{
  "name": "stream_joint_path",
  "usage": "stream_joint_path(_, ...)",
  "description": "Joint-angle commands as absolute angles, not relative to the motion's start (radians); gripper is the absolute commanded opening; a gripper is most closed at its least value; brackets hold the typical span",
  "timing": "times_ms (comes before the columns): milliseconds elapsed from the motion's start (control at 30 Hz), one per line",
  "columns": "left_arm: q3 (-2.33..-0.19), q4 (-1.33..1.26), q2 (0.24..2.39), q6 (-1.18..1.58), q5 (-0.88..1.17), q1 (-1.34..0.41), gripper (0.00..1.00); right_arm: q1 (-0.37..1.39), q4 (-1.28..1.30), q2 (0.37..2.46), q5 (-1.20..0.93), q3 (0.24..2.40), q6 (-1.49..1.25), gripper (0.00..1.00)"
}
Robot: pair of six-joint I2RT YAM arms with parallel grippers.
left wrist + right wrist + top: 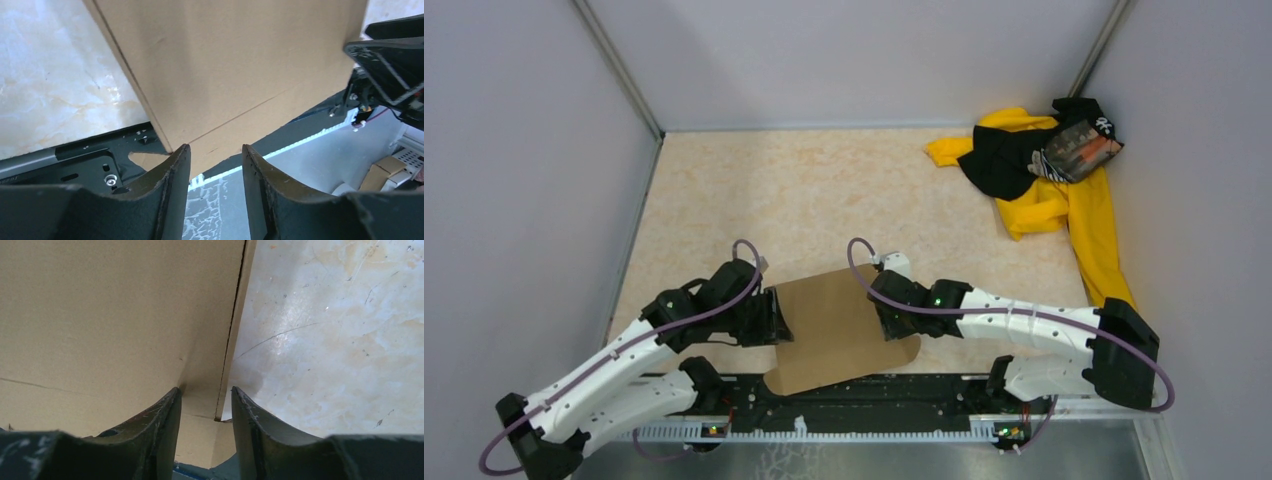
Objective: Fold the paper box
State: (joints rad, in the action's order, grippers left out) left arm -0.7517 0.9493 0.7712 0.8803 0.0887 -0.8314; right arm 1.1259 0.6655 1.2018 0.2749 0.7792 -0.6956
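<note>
The plain brown cardboard paper box (839, 325) lies near the front edge of the pale marbled bench (824, 190), between the two arms and partly over the black base rail. The left gripper (215, 150) is at the box's left side, fingers partly apart with the cardboard's lower edge reaching into the gap. The right gripper (205, 390) is at the right side, fingers a little apart astride an upright side flap, the gap wider than the flap

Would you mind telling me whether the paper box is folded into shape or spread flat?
Partly folded into shape: the paper box shows side walls standing under the top panel, the front flap still sticking out.
</note>
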Motion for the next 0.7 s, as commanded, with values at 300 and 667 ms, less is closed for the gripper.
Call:
stream_joint_path(300,-0.562,0.944,0.656,0.992,0.078,-0.838,0.5,1.115,0.586,1.19,0.265,0.71,-0.684,0.45)
stream_joint_path(667,-0.501,0.775,0.772,1.009,-0.069,-0.833,0.57,0.981,0.476,1.113,0.165,0.606,-0.664,0.42)
